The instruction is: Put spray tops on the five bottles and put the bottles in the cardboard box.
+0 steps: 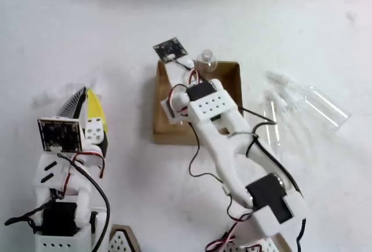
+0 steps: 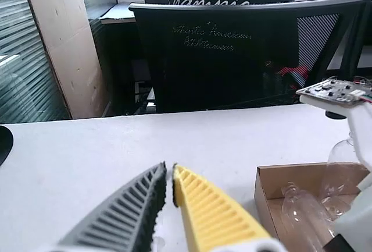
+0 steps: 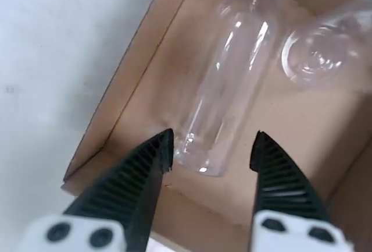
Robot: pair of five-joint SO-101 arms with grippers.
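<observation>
The cardboard box [image 1: 160, 98] sits mid-table. A clear bottle [image 3: 226, 95] lies inside it, and a second bottle [image 3: 325, 54] stands upright at the box's far end [image 1: 206, 61]. My right gripper [image 3: 212, 153] hangs open just above the lying bottle's base, one black finger on each side, touching nothing. The right arm [image 1: 215, 109] covers most of the box from above. My left gripper [image 1: 86, 91], with one grey and one yellow finger, is shut on nothing at the table's left [image 2: 169, 173]. Several clear bottles [image 1: 308, 103] lie right of the box, white tops [image 1: 274, 78] at their far ends.
The white table [image 1: 116, 31] has free room behind and left of the box. From the left wrist view, the box [image 2: 273, 191] and the right arm's camera board [image 2: 337, 92] are off to one side. A chair with a seated person stands beyond the far edge.
</observation>
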